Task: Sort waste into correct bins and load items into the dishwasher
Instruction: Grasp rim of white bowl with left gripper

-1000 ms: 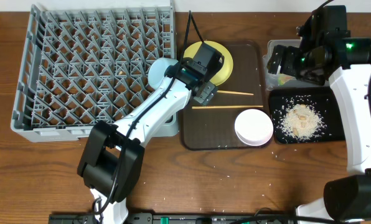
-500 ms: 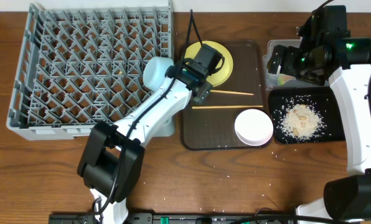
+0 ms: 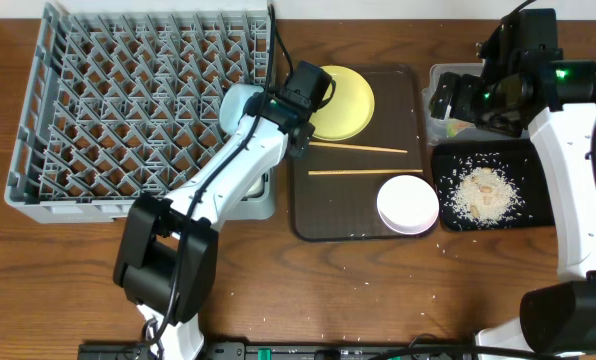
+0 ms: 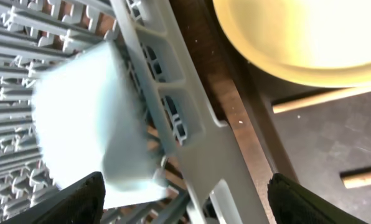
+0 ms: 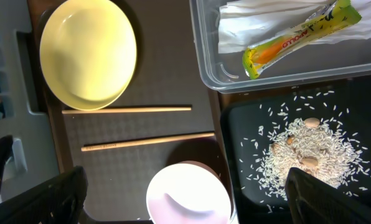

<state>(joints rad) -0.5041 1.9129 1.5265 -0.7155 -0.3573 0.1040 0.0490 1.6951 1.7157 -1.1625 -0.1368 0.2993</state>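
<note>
Though blurred, light-blue bowl within rack

Flat brown serving tray, resting on a dark wooden table, near its middle.

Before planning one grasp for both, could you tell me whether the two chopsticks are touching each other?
Apart. The right wrist view shows the upper chopstick and lower chopstick side by side, bare brown tray between them.

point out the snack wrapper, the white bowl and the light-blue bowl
yellow-green-orange snack wrapper (image 5: 297, 38): right wrist view, its middle
round white bowl (image 3: 408, 204): overhead view, its centre
light-blue bowl (image 4: 86, 124): left wrist view, its side wall
</note>
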